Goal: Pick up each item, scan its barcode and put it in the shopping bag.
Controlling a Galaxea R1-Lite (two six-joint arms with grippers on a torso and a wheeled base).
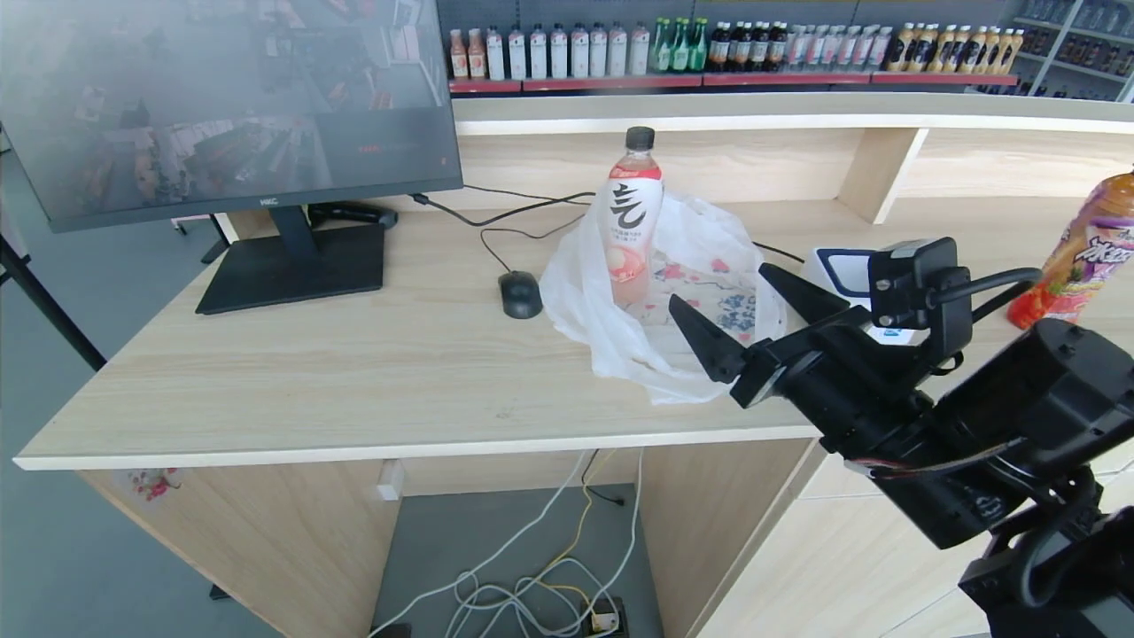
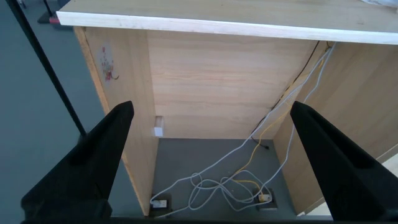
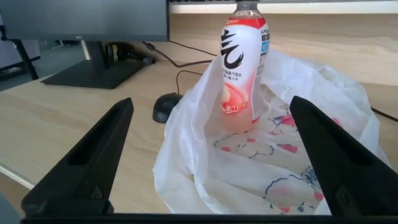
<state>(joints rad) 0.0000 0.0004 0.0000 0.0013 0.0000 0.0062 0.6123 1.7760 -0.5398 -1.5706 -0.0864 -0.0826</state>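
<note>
A pale wood-grain counter held a thin, crinkled white plastic shopping bag, slumped open with a floral print on its inner side. A slim, clear bottle of pink drink with a black cap and a red-and-white label stood upright inside the bag. The right gripper, with black wedge-shaped fingers spread wide and holding nothing, hovered just beside the bag's near edge. The left gripper, also spread apart and empty, hung below the counter's edge, facing wooden panels and loose white cables. A second bottle, orange with a purple label, stood at the counter's right end, near a boxy white scanner.
</note>
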